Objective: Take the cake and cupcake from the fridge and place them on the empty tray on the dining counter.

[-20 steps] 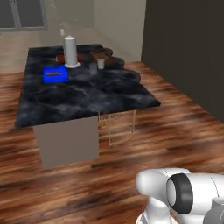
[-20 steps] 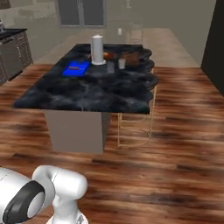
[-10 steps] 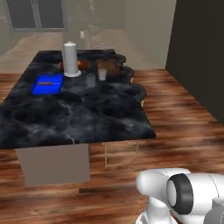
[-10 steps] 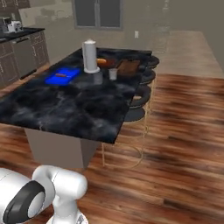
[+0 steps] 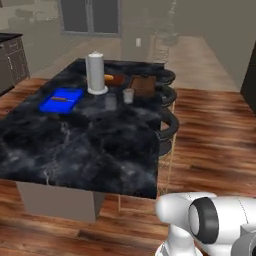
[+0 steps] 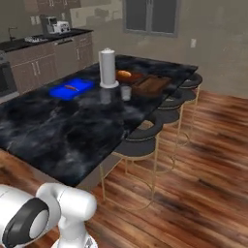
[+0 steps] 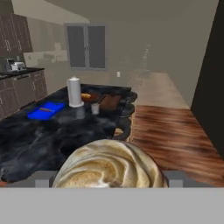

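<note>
One cupcake (image 7: pixel 109 164) (tan swirled top) sits clamped in the gripper (image 7: pixel 109 177). Well ahead of the gripper, the tray (image 7: pixel 109 102) lies on the dark worktop (image 7: pixel 39 140).

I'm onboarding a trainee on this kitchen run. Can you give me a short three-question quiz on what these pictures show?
1. True or false: the claw is shut on the cupcake.
2. The wooden tray on the dining counter holds: A) bread B) nothing C) a cup.
3. Fill in: the tall white canister stands right beside the bright ____ tray.

Key: 1 true; 2 B; 3 blue.
</note>
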Tool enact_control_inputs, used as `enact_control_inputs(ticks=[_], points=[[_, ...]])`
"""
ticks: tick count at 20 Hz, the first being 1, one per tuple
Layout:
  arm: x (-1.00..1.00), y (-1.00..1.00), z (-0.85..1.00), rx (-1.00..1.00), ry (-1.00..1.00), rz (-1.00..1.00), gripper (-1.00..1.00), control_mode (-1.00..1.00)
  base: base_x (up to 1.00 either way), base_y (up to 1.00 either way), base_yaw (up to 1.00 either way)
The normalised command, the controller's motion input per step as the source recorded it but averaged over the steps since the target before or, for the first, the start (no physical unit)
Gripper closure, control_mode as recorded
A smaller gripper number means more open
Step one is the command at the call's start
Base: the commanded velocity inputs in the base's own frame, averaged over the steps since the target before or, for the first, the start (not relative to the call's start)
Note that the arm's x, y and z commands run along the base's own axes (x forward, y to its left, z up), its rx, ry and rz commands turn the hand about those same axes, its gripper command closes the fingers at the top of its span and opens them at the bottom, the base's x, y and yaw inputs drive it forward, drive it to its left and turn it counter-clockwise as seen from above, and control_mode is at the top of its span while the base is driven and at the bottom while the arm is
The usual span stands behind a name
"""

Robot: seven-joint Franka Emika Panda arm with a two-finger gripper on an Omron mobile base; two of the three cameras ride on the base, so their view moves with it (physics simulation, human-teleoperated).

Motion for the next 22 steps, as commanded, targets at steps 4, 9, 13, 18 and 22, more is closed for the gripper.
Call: enact_control_inputs(ticks=[4, 9, 13, 18, 22], points=[[0.00, 0.00, 0.00, 0.00, 0.00, 0.00, 1.00, 1.00, 0.00, -0.90, 0.54], [0.00, 0.00, 0.00, 0.00, 0.00, 0.00, 1.00, 1.00, 0.00, -0.90, 0.53], [0.00, 0.00, 0.00, 0.00, 0.00, 0.00, 1.00, 1.00, 0.00, -1.00, 0.46], [0.00, 0.00, 0.00, 0.00, 0.00, 0.00, 1.00, 1.00, 0.00, -1.00, 0.45], [0.00, 0.00, 0.00, 0.00, 0.00, 0.00, 1.00, 1.00, 0.00, -1.00, 0.44]])
